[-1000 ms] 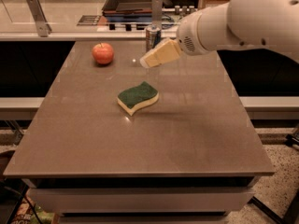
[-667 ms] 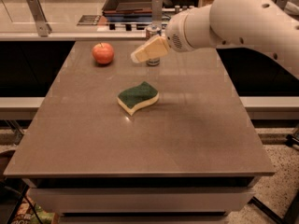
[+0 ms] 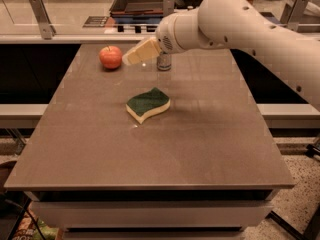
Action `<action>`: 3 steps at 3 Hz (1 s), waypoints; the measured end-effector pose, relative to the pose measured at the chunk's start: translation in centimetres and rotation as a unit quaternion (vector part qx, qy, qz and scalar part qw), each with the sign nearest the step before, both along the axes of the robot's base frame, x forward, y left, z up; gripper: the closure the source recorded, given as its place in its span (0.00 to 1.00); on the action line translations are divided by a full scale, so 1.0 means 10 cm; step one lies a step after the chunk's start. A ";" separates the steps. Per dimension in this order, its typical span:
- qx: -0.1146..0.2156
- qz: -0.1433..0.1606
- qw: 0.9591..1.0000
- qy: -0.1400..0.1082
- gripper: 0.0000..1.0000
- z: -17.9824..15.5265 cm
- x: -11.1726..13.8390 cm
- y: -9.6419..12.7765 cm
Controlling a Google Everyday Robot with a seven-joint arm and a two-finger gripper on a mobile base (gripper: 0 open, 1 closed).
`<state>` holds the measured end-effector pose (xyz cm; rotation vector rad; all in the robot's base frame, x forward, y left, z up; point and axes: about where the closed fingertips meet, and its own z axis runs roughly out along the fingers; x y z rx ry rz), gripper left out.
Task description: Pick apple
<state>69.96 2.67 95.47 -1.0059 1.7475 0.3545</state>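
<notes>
The red-orange apple (image 3: 110, 57) sits on the brown table (image 3: 150, 149) at the far left. My gripper (image 3: 128, 59) hangs just right of the apple, its cream-coloured fingers (image 3: 141, 52) pointing left toward it, a small gap apart from it. It holds nothing that I can see. The white arm reaches in from the right.
A green-and-yellow wavy sponge (image 3: 148, 104) lies mid-table. A small metal can (image 3: 164, 62) stands behind the gripper, partly hidden by the arm. A counter with a dark tray (image 3: 142, 1) runs along the back.
The gripper and arm have swung left across the back of the table, from beside the can to close beside the apple. Apple, sponge and can have not moved.
</notes>
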 end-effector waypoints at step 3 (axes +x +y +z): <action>0.008 0.050 0.998 0.025 0.00 -0.26 0.35 0.60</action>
